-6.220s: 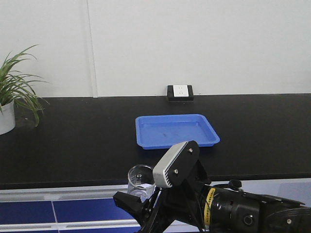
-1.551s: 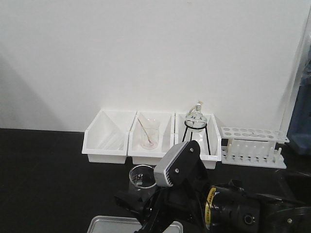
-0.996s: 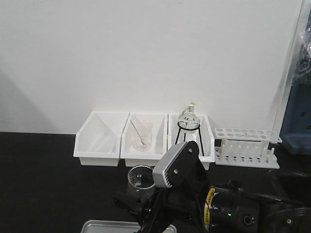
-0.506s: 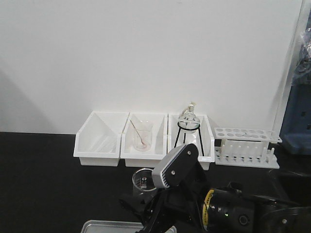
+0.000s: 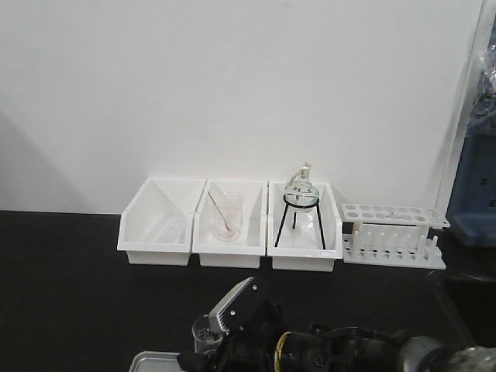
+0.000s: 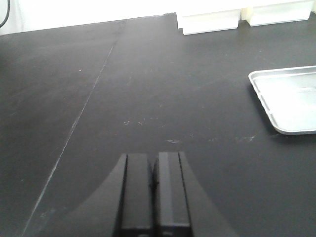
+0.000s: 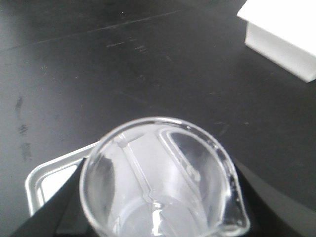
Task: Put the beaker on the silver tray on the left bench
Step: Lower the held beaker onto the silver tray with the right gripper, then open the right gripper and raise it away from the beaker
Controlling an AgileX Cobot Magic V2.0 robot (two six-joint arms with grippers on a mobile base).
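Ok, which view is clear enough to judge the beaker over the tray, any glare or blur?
Right wrist view: beaker fills the frame, slightly soft; silver tray only a bright corner past its rim. Left wrist view: left bench sharp, tray washed pale by glare. Front view: evenly lit, but both sit at the bottom edge, small.

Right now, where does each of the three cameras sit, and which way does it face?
Front-facing: up on the robot, looking across the left bench at white bins against the wall; the right arm carrying the beaker shows at the bottom.
Left wrist: looks forward and down over the shut left gripper at the bench.
Right wrist: looks down into the beaker, clamped by the right gripper.
Shared: the silver tray shows in all three.
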